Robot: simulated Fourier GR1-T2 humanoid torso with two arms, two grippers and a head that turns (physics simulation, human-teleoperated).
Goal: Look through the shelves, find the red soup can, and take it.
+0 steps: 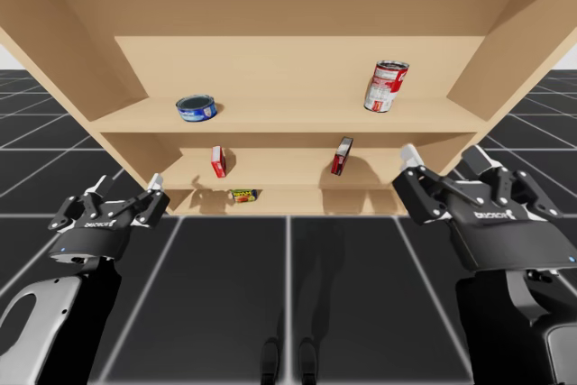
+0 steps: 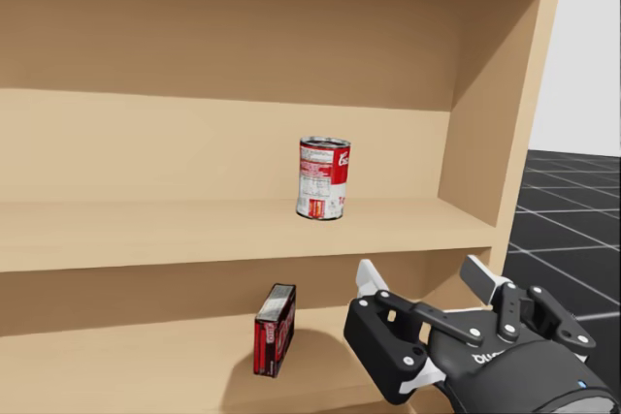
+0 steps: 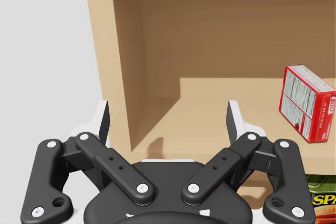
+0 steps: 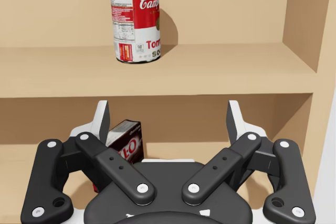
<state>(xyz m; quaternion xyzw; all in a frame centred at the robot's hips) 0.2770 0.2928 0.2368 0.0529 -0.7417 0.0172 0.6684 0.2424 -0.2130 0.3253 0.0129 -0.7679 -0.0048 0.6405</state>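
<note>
The red and white soup can (image 1: 387, 86) (image 2: 322, 178) (image 4: 135, 23) stands upright on the upper shelf, towards its right end. My right gripper (image 1: 444, 163) (image 2: 427, 278) (image 4: 168, 121) is open, in front of the shelves and lower than the can, which lies ahead of it and a little to its left. Before the shelf unit's lower left corner my left gripper (image 1: 126, 188) (image 3: 168, 121) hangs open with nothing between its fingers.
A flat blue tin (image 1: 196, 107) lies on the upper shelf at left. On the middle shelf stand a red box (image 1: 218, 160) (image 3: 306, 102) and a dark red box (image 1: 342, 156) (image 2: 275, 330) (image 4: 122, 148). A small yellow and green can (image 1: 243, 195) sits on the bottom shelf.
</note>
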